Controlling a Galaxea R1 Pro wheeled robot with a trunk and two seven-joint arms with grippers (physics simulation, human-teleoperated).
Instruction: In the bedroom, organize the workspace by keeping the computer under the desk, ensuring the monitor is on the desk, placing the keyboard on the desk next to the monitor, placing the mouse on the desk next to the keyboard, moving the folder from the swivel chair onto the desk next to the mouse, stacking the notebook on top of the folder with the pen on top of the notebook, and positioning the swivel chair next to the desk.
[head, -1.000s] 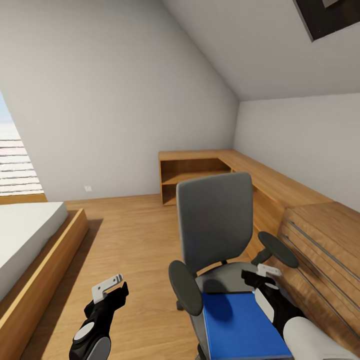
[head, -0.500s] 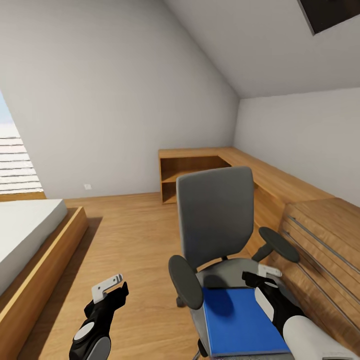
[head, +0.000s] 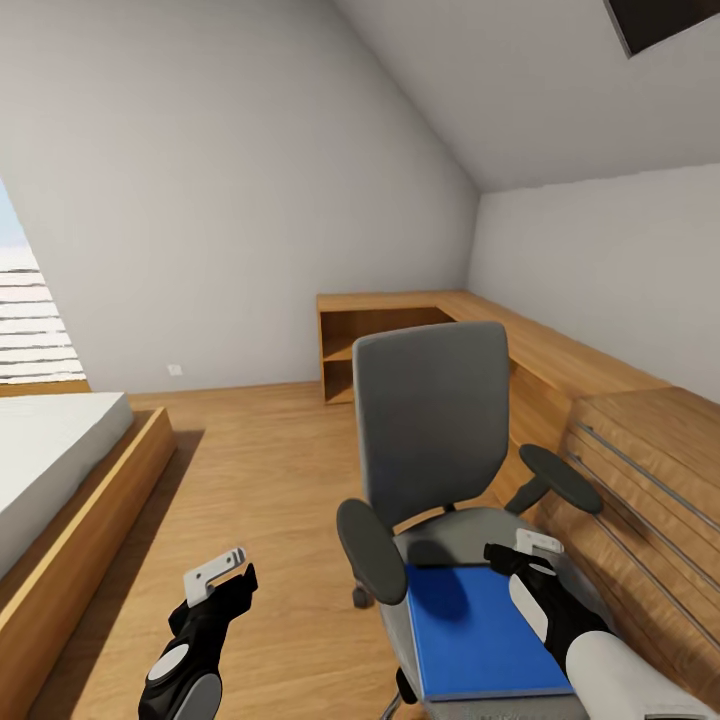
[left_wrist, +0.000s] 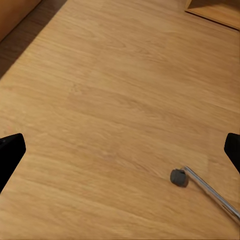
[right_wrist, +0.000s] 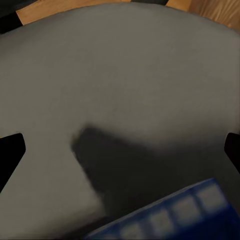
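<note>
Step in hand, by my reading: fetching the folder (head: 482, 632) off the chair (head: 432, 430). Not yet gripped.

Right pincer (head: 522, 552) hovers over the seat, just past the folder's far right corner, jaws spread wide. In the right wrist view both fingertips (right_wrist: 11, 150) sit at the frame edges with bare grey seat between them; the folder's blue corner (right_wrist: 175, 212) lies just short of the gap, a dark shadow on the cushion beside it. Nothing pinched.

Folder: flat on the seat, toward its front, close under the right forearm. It lies behind the right fingertips, not between them.

Right arm pose: forearm runs low and forward over the folder's right edge, wrist pitched down toward the cushion, near the right armrest (head: 562, 478).

Left pincer (head: 222, 575) hangs well off to the chair's left over the floor (head: 260, 470), jaws spread, holding nothing. Left wrist view looks down at bare boards, with one caster (left_wrist: 178, 177) and a chrome leg ahead of the tips.

Next move, judged: draw the right pincer back and lower so one jaw can get under the folder's edge. The folder lies flush on soft cushion, so an edge grip looks awkward; sliding it to overhang the seat may help.

Desk, monitor and the rest: not located here.
</note>
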